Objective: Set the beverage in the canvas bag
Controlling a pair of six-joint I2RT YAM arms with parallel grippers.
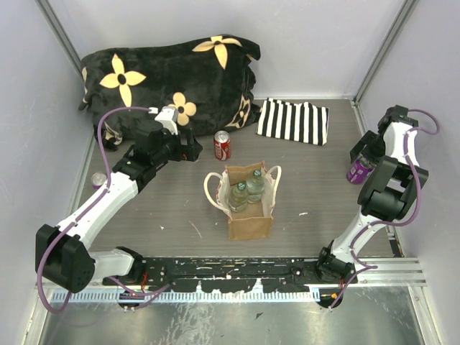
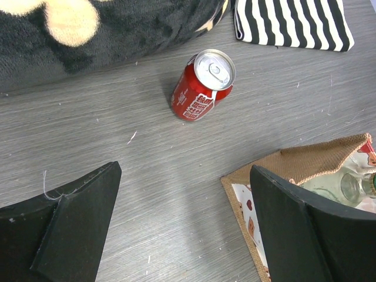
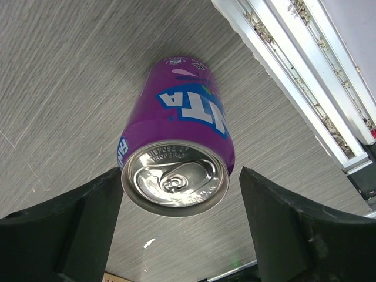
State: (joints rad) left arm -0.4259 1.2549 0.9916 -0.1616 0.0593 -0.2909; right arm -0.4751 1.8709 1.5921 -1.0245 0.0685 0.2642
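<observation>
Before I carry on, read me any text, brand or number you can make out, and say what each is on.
"NTA", white on blue, seen upside down, on the purple can; the word's start wraps out of view.
Embossed lettering on that can's lid: only partly readable, with "PROPERLY" in it.
White print on the red can: blurred, unreadable.
No text seen on the canvas bag, striped cloth or flowered blanket.
</observation>
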